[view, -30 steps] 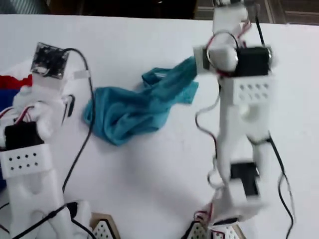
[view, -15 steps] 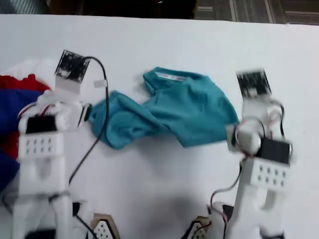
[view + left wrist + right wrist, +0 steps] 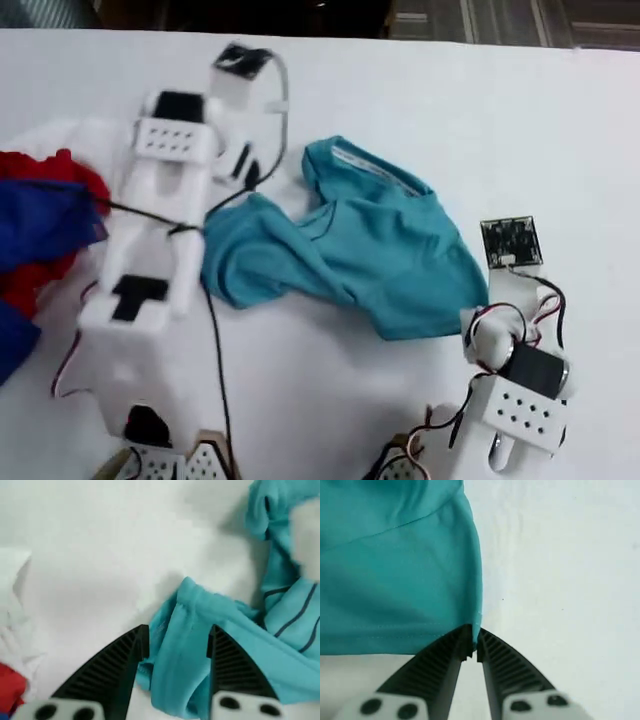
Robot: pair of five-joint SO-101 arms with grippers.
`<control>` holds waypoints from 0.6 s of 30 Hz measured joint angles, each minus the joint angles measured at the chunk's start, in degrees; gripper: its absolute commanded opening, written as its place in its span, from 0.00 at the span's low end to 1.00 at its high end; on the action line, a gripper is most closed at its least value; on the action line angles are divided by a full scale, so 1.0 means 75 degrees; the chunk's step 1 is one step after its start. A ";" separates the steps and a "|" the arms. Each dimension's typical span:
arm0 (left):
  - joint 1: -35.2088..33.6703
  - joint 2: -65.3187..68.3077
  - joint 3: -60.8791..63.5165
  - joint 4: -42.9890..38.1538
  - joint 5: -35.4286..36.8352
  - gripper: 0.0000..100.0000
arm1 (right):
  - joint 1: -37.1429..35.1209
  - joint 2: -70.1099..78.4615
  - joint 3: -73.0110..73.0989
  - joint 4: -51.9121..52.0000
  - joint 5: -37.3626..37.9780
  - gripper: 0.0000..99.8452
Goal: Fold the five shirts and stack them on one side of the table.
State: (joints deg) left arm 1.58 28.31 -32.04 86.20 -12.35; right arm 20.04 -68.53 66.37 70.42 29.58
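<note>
Teal shirt [image 3: 380,260] in right fingers [image 3: 437,672]

One shirt [image 3: 370,250] lies crumpled mid-bench [image 3: 500,110]. A heap of shirts [image 3: 40,230] sits at the left edge. The left gripper [image 3: 177,632] straddles a fold at the shirt's left end. The right gripper [image 3: 472,632] pinches the shirt's near right corner.

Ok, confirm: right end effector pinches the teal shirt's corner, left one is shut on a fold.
Not shut: the left wrist view shows the left end effector open, astride a fold of the teal shirt. The right end effector pinches its corner.
</note>
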 measured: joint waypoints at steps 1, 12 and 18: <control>0.0082 0.0363 -0.0340 0.0059 0.0000 0.21 | 0.0000 -0.0012 0.0000 0.0000 0.0012 0.02; 0.0152 0.2462 -0.1852 0.0105 0.0012 0.21 | 0.0000 -0.0047 0.0000 0.0000 0.0012 0.02; 0.0152 0.2766 -0.1864 0.0492 0.0023 0.21 | 0.0000 -0.0047 0.0000 0.0000 0.0012 0.02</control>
State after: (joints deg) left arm 2.73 49.05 -46.02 89.89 -12.18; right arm 20.04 -68.88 66.37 70.42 29.67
